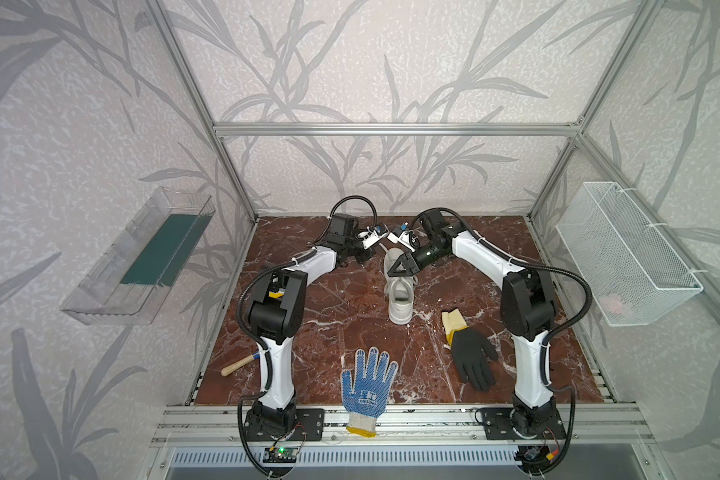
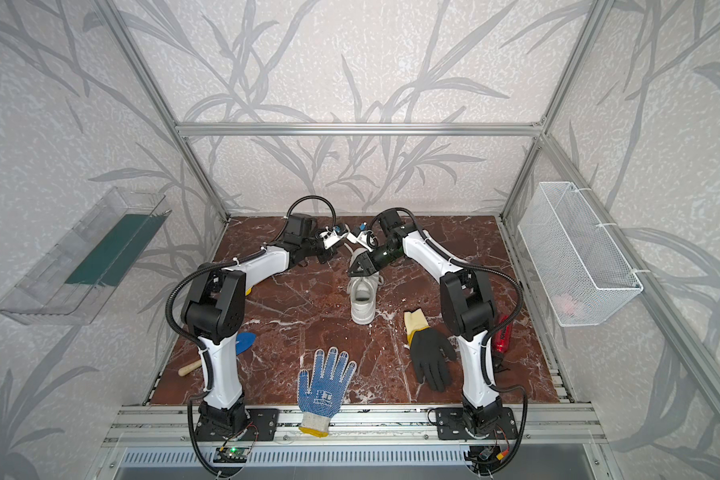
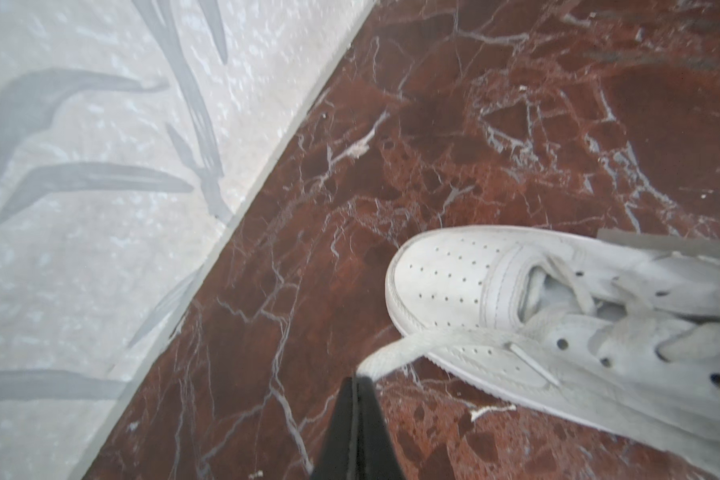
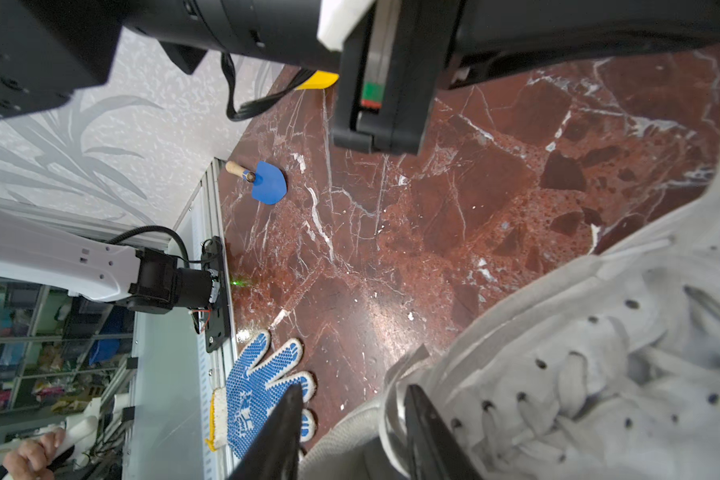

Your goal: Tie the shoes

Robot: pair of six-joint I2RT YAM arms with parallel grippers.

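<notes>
Sneaker [image 1: 400, 305] lies mid-table [image 1: 329, 316] in both top views, toe to the back wall, heel to the front. Left gripper [image 3: 359, 381] is pinched tight on a lace [image 3: 395, 353] just off the toe. From the tips the lace runs back over the sneaker's side. Right gripper [image 4: 352, 397] hangs above the sneaker, jaws apart, nothing clamped that we can see. One finger [image 4: 422, 415] sits over the sneaker's edge, the other shows against the dotted glove in the wrist view. Dotted glove [image 1: 368, 386] lies at the front edge. Black glove [image 1: 470, 357] lies right of the sneaker. Both lie apart from it.
</notes>
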